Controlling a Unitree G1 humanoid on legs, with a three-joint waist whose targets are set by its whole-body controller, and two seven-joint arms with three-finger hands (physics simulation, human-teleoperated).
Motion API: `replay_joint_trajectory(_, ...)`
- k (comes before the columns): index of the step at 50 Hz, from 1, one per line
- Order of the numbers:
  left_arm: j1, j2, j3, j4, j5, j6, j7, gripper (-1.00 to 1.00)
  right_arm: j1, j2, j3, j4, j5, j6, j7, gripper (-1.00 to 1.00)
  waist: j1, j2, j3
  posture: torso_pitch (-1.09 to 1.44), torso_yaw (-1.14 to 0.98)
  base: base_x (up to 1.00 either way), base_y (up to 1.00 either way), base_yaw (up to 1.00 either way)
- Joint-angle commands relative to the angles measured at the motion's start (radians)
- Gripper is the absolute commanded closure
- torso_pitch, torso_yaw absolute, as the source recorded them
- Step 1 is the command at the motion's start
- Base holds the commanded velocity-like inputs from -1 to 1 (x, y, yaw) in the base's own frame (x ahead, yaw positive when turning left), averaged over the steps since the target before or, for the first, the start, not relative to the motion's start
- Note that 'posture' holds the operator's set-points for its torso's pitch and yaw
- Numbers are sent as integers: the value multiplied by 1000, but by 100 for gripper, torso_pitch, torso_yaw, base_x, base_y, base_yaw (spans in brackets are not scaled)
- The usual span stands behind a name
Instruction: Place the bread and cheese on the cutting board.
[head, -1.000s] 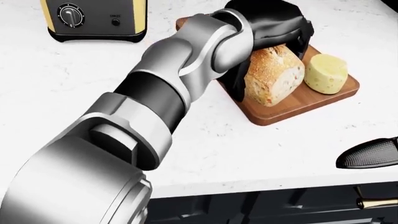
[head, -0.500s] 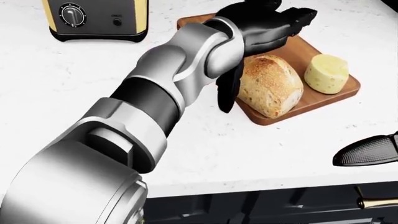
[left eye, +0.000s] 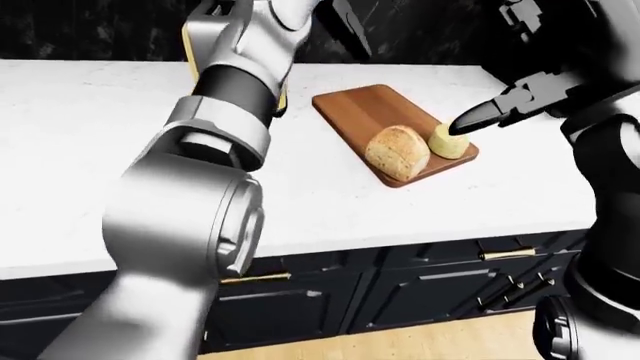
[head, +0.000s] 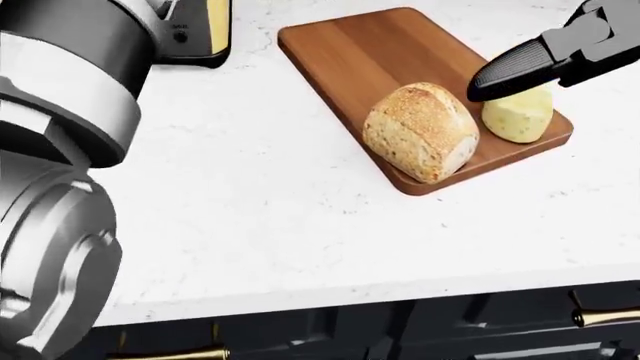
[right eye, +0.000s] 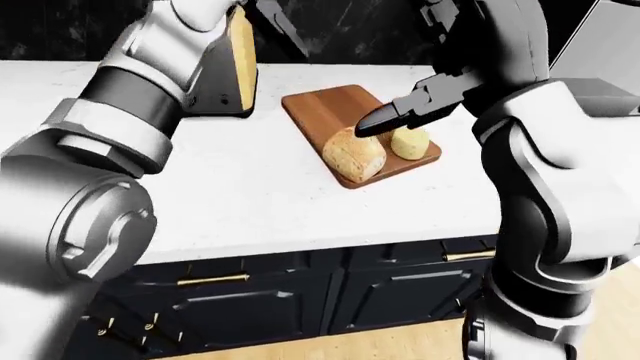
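the cutting board (head: 365, 46) lies on the counter (head: 260, 217), running from the head view's upper middle down to the right. the bread (head: 420, 133) and cheese (head: 518, 115) sit side by side at its lower end (bread on the left). a toaster (head: 198, 34) stands left of the board.

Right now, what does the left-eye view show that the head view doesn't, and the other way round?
Only the left-eye view shows the dark backsplash wall, the wood floor and the full cabinet fronts under the counter, plus the right arm's forearm.

Only the head view shows, close up, the bread's speckled crust and the appliance's small dark button.

Both show the cutting board with bread and cheese lying on it, and a dark finger of the right hand hanging over the cheese.
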Motion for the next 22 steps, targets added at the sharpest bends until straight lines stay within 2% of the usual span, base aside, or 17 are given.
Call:
replay_joint_trajectory(1,-59,28,26,-50,-84,26,18,-100,-39,-3,-11,12,-32,-33,-2,-100,0,0,-26,0,0,0,0,0)
replay_joint_trajectory(2,-63,38,38,-69,-124,44,14,-100,-54,2,-6,30,-41,-37,-2,-100,0,2,-26,0,0,0,0,0)
replay_joint_trajectory(5,1,56,5,-127,-168,52,36,-100,-71,16,0,56,-59,-43,3,-100,-3,7,-23,0,0,0,0,0)
replay_joint_trajectory(7,53,70,9,-195,-221,88,56,-100,-68,28,-2,59,-67,-42,0,-100,-2,11,-23,0,0,0,0,0)
replay_joint_trajectory(8,91,71,21,-267,-266,134,49,-100,-69,32,-5,55,-66,-37,-3,-100,-2,13,-23,0,0,0,0,0)
replay_joint_trajectory(10,207,63,1,-472,-315,229,34,-100,-79,37,-6,63,-69,-35,-9,-100,-3,19,-24,0,0,0,0,0)
replay_joint_trajectory(13,479,23,-46,-962,-352,447,-7,-100,-111,45,-1,76,-73,-34,-27,-100,-8,29,-24,0,0,0,0,0)
replay_joint_trajectory(15,583,3,-50,-1156,-376,537,1,-100,-121,50,1,77,-70,-31,-35,-100,-12,33,-24,0,0,0,0,0)
replay_joint_trajectory(17,679,-8,-71,-1306,-383,585,-5,-100,-128,54,4,70,-67,-25,-45,-100,-12,34,-23,0,0,0,0,0)
replay_joint_trajectory(18,727,-23,-63,-1382,-398,618,4,-100,-132,56,4,62,-63,-18,-53,-100,-12,35,-22,0,0,0,0,0)
replay_joint_trajectory(22,801,-3,-49,-1503,-434,650,33,-100,-123,69,2,-15,-43,32,-97,-100,-12,36,-22,0,0,0,0,0)
